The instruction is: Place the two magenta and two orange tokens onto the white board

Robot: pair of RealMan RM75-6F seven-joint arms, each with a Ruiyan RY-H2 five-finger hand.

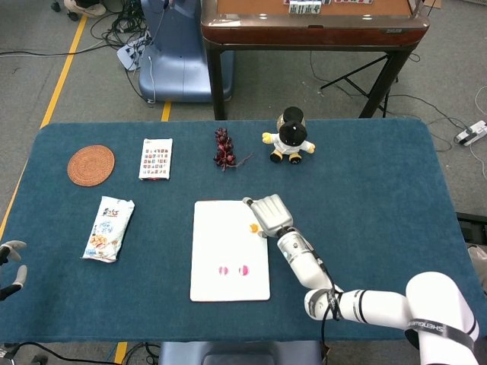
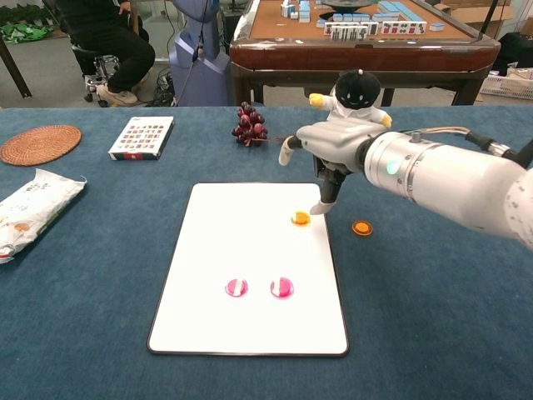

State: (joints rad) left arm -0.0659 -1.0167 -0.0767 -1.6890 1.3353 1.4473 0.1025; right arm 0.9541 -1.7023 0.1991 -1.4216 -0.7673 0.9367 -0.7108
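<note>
Orange token (image 2: 301, 218) lying free on the white board (image 2: 216, 267) near its right edge, just under the right hand (image 2: 326, 150), fingers spread, holding nothing. Left hand (image 1: 11, 264) raised at the table's left edge, also empty, fingers apart. Best lifted straight up to avoid nudging the disc. On the board besides: two magenta tokens (image 2: 259, 288) side by side. Second orange token (image 2: 361, 227) off on the blue cloth, just beside the board, next to fetch, probably.
</note>
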